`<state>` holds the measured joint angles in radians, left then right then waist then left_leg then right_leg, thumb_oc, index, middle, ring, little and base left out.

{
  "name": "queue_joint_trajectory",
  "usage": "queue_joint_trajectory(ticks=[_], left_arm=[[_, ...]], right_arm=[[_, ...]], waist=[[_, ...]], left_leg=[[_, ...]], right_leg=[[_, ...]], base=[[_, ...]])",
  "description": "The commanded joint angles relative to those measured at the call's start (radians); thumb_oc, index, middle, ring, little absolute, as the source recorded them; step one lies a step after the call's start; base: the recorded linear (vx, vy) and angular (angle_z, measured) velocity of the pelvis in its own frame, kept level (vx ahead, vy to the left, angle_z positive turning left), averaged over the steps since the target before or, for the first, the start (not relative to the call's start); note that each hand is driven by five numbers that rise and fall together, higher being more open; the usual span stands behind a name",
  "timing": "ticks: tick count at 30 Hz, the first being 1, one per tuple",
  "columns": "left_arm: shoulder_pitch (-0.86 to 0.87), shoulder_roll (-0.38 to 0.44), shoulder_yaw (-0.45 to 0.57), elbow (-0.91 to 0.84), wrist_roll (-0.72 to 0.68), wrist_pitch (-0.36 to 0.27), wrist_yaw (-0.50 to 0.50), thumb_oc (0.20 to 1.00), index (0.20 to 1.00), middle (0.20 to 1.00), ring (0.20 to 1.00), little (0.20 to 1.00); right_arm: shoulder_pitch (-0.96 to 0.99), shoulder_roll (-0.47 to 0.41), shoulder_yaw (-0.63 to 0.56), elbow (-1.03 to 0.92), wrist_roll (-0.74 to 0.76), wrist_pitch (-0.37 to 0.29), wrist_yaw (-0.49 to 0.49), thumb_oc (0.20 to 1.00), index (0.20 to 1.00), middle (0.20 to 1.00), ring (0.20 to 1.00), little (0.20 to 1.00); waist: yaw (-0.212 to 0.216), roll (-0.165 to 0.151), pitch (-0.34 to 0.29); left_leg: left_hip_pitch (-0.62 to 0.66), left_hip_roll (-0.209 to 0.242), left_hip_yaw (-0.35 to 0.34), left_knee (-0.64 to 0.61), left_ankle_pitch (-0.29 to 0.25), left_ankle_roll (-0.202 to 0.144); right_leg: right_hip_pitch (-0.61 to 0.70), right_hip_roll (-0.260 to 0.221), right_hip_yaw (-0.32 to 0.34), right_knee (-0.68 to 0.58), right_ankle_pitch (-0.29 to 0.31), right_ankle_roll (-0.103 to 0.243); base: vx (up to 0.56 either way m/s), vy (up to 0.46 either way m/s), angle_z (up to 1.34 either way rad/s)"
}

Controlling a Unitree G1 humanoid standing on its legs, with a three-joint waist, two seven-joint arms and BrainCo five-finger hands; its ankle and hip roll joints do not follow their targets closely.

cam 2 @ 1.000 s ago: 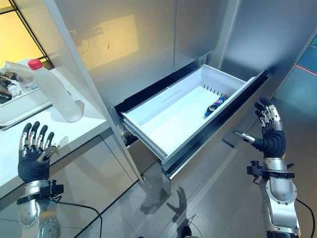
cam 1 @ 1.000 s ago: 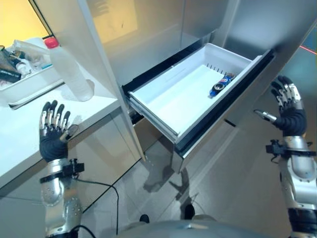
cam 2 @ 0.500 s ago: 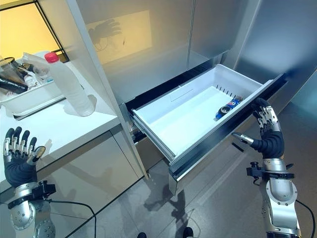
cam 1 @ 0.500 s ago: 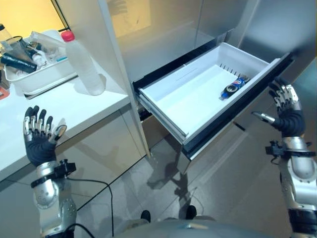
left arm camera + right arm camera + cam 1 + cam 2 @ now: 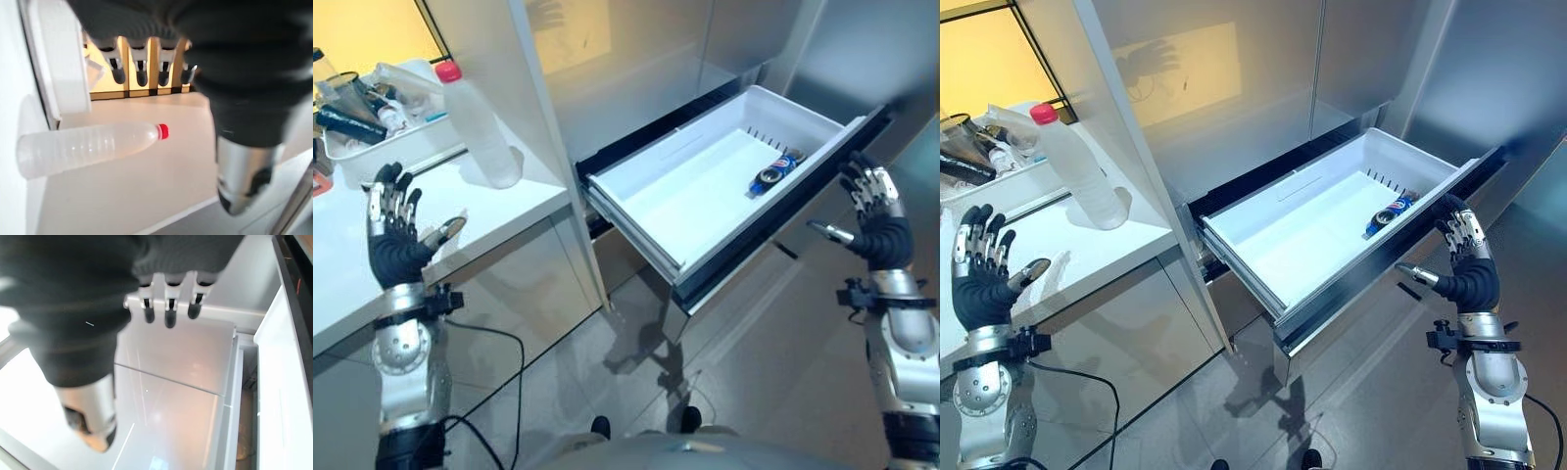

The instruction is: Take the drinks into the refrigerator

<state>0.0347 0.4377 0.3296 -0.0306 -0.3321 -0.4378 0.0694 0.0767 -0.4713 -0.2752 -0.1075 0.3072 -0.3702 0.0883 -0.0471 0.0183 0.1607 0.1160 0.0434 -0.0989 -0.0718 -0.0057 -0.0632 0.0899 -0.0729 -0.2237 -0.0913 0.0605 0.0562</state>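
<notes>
while my left hand (image 5: 396, 253) hovers open-fingered near the bottle (image 5: 481, 127), my right hand (image 5: 878, 231) spreads empty beside the drawer (image 5: 705, 186) holding a small bottle.

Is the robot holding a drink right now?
No. Both the left hand and right hand are open and empty; the bottle stands untouched.

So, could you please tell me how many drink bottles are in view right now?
2. A clear bottle with a red cap stands on the white counter beside a tray of clutter, which may hide more; a small dark bottle lies in the open fridge drawer.
</notes>
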Motion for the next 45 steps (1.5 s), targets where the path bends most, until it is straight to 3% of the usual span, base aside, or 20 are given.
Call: queue_joint_trajectory(ticks=[1, 12, 36, 45], left_arm=[[-0.078, 0.101, -0.015, 0.071, 0.029, -0.019, 0.031, 1.000, 1.000, 1.000, 1.000, 1.000], [-0.167, 0.161, -0.059, 0.211, 0.041, -0.002, 0.070, 1.000, 1.000, 1.000, 1.000, 1.000], [-0.019, 0.003, -0.046, 0.286, 0.000, 0.020, 0.045, 1.000, 1.000, 1.000, 1.000, 1.000], [-0.005, -0.003, -0.033, 0.286, -0.001, 0.021, 0.050, 1.000, 1.000, 1.000, 1.000, 1.000]], right_arm=[[-0.085, -0.049, 0.014, -0.008, 0.054, -0.020, 0.017, 1.000, 1.000, 1.000, 1.000, 1.000], [-0.115, -0.070, 0.043, -0.072, 0.112, -0.017, 0.049, 1.000, 1.000, 1.000, 1.000, 1.000], [-0.131, -0.074, -0.048, -0.196, 0.123, -0.046, 0.053, 1.000, 1.000, 1.000, 1.000, 1.000], [-0.126, -0.073, -0.054, -0.204, 0.125, -0.044, 0.060, 1.000, 1.000, 1.000, 1.000, 1.000]], waist=[[-0.027, -0.041, -0.030], [-0.049, -0.043, -0.032], [-0.056, -0.066, -0.050], [-0.052, -0.073, -0.053]], left_leg=[[-0.009, -0.046, 0.012, 0.016, -0.055, 0.059], [0.010, -0.037, 0.044, 0.018, -0.068, 0.054], [0.023, -0.028, 0.090, 0.049, -0.097, 0.060], [0.027, -0.026, 0.094, 0.052, -0.105, 0.061]], right_leg=[[0.010, 0.017, 0.000, 0.108, -0.152, -0.003], [0.001, 0.023, 0.029, 0.126, -0.157, 0.001], [0.005, 0.033, 0.080, 0.117, -0.157, -0.001], [0.004, 0.036, 0.095, 0.115, -0.158, -0.003]], base=[[0.00, 0.000, 0.00], [0.02, 0.007, -0.08], [0.01, -0.003, -0.08], [0.00, 0.000, 0.00]])
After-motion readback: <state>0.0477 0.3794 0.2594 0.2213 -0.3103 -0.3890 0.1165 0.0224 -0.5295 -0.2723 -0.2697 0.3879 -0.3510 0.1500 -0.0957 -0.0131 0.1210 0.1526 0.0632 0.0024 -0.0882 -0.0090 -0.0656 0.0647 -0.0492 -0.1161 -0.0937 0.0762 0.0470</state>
